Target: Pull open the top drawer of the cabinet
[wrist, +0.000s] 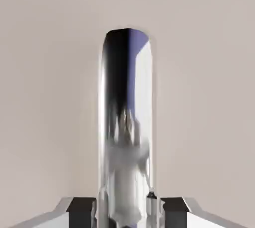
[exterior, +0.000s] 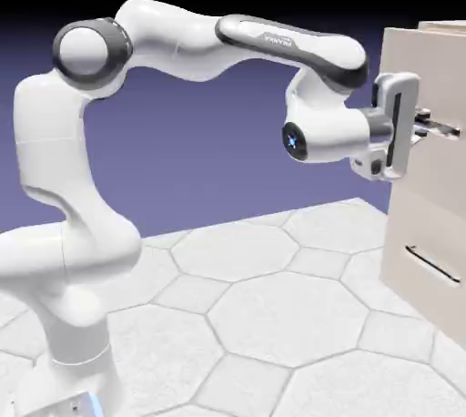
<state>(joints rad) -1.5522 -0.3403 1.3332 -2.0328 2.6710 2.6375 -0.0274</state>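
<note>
The pale-beige cabinet (exterior: 439,215) stands at the exterior view's right edge. My gripper (exterior: 428,125) reaches level to the bar handle (exterior: 443,127) of the top drawer (exterior: 430,65), and its fingers close around the bar. The hand view shows the handle (wrist: 127,122) as a shiny metal bar running up the middle. It sits tight between my two dark fingertips (wrist: 82,211) at the bottom edge, where the gripper (wrist: 128,213) is shut on it. The beige drawer front (wrist: 45,72) fills the rest of that view. The top drawer's front looks in line with the lower one.
The lower drawer's front carries its own dark handle (exterior: 433,265) below my hand. The arm arches from the lower left over a floor (exterior: 273,315) of pale hexagon tiles.
</note>
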